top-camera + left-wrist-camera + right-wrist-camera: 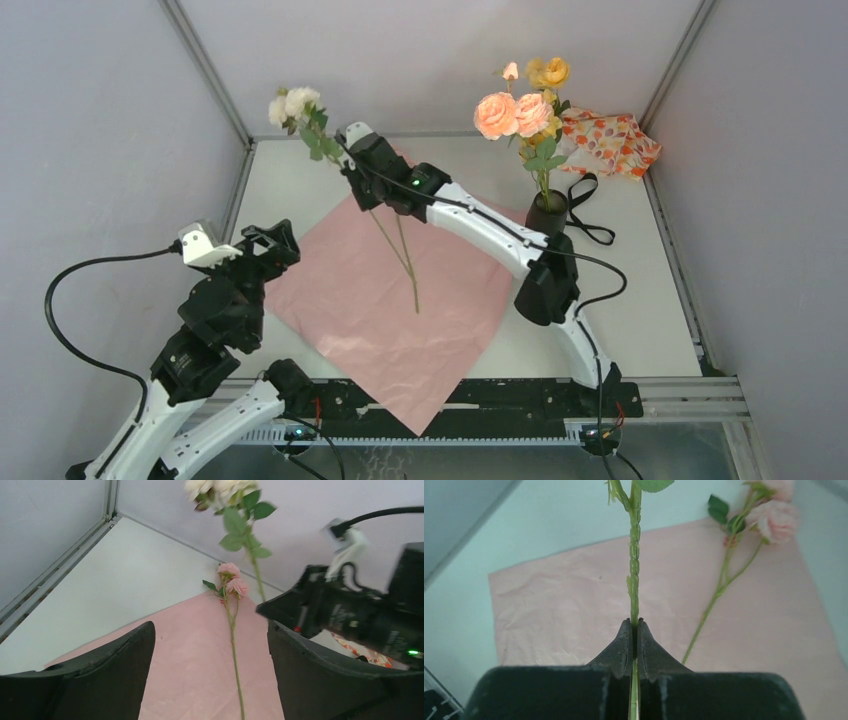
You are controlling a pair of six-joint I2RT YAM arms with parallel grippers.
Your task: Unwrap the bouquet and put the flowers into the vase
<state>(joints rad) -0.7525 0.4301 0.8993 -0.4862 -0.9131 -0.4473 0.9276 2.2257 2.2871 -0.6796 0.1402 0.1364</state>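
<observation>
Near the vase [546,213], a black ribbon [598,234] and floral cloth bundle [608,142].

Pink rose [234,583] lies on paper [192,655]

Square pink wrapping-paper sheet [400,310]: thin paper, matt, finely creased.
Small black cylindrical vase [546,214]: matt finish.
Green cream-rose stem [634,570]: ridged, moulded-plastic look, slight sheen.
Orange-and-white floral-print bundle [610,142]: soft cloth.
White desk [640,310]: smooth, matt.
Black right gripper [634,626]: matt, faintly grainy plastic.
</observation>
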